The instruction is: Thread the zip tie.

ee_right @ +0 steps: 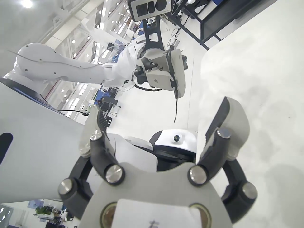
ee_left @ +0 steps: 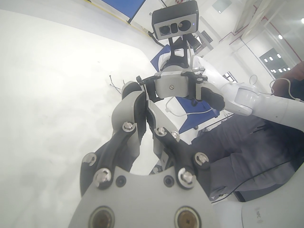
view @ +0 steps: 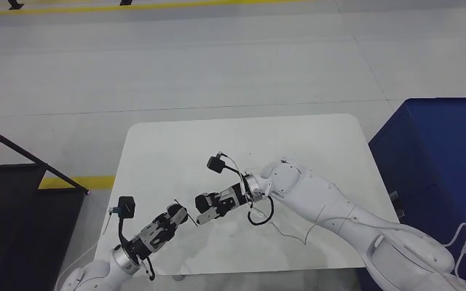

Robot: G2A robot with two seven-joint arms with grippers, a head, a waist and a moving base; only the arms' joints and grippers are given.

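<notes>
black zip tie (ee_right: 176,110) sits pinched in the closed fingers of the left gripper (ee_right: 177,91), its free end sticking out over the white table (view: 291,145) near the front edge, facing the right gripper (ee_right: 161,107), whose fingers are spread wide apart.

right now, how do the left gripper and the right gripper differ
The left gripper is shut; the right gripper is wide open. The left gripper pinches a thin black zip tie that dangles from it; the right gripper holds nothing. Both sit above the white table, tips pointing toward each other.
</notes>
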